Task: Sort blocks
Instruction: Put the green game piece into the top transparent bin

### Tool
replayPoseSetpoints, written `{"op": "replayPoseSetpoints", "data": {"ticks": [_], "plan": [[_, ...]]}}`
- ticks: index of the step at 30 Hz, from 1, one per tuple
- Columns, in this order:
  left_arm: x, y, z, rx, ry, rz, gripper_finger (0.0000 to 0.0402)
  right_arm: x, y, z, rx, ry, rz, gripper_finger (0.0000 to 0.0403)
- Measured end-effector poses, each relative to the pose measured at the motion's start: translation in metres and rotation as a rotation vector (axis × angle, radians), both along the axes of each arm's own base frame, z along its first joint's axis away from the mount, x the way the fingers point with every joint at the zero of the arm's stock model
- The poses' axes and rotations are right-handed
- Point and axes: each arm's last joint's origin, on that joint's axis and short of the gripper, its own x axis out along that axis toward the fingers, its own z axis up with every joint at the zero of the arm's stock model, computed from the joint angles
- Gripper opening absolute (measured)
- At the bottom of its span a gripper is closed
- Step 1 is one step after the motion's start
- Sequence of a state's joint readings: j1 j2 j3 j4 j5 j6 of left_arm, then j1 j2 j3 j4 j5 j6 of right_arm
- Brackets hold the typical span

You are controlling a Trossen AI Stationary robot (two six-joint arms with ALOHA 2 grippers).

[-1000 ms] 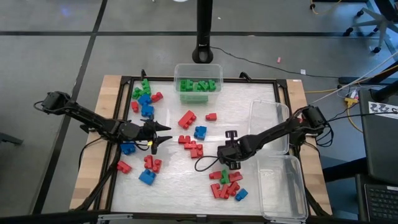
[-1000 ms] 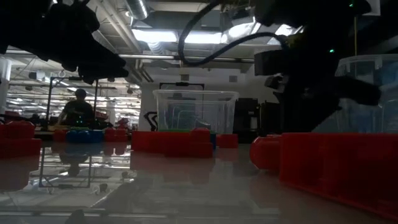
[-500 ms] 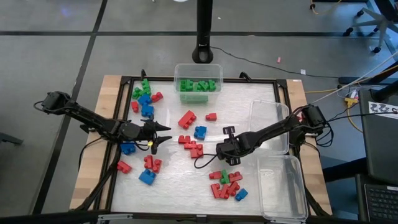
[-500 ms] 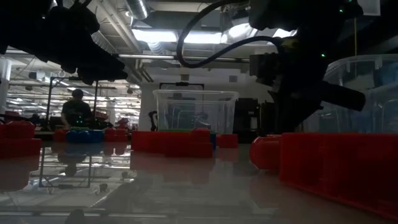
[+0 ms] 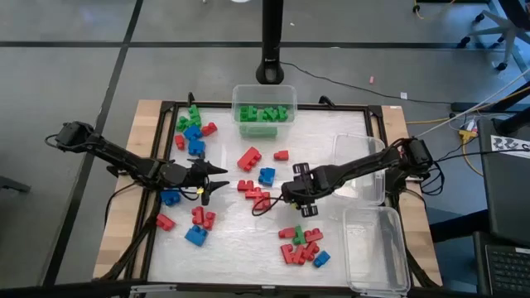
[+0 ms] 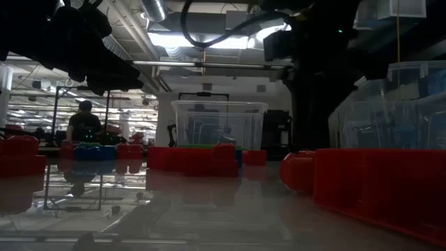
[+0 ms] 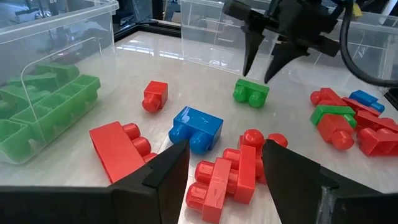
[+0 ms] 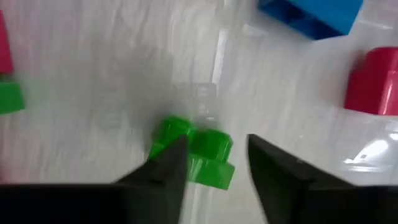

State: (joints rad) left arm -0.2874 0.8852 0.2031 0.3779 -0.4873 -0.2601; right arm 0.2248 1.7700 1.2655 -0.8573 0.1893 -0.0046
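The counter (image 5: 224, 248) is strewn with red, blue and green blocks; the tub (image 5: 263, 106) at top centre holds green ones. The right gripper (image 7: 261, 65), mid-frame, hangs with jaws released above a loose green block (image 7: 251, 93). Descending off-centre could nudge it aside. The left gripper (image 5: 214, 180) waits left of centre, jaws apart, empty.

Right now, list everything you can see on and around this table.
far tub: one, clear, far edge at centre
green blocks: several, inside the far tub
side tubs: two, clear, right edge
loose blocks: many, red, green and blue, scattered over the table
green block: one, on the table under the right gripper
table: one, white top, dark frame
person: one, in the room behind
left gripper: jaws open, left of centre
right gripper: jaws open, above the green block
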Motion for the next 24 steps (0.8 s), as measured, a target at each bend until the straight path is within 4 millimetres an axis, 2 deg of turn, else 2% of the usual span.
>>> {"op": "replayPoseSetpoints", "data": {"ticks": [6, 8, 16, 24], "plan": [[0.000, 0.000, 0.000, -0.002, 0.000, 0.001, 0.0188, 0.003, -0.002, -0.017, 0.117, 0.074, -0.144, 0.0361], [0.000, 0.000, 0.000, -0.002, 0.000, 0.001, 0.0188, 0.005, -0.001, -0.021, 0.118, 0.086, -0.163, 0.0389], [0.000, 0.000, 0.000, 0.000, 0.001, 0.000, 0.0188, 0.006, -0.009, -0.029, 0.044, 0.094, -0.263, 0.0352], [0.000, 0.000, 0.000, 0.001, 0.001, 0.000, 0.0188, 0.010, -0.006, -0.055, 0.063, 0.190, -0.278, 0.0349]]}}
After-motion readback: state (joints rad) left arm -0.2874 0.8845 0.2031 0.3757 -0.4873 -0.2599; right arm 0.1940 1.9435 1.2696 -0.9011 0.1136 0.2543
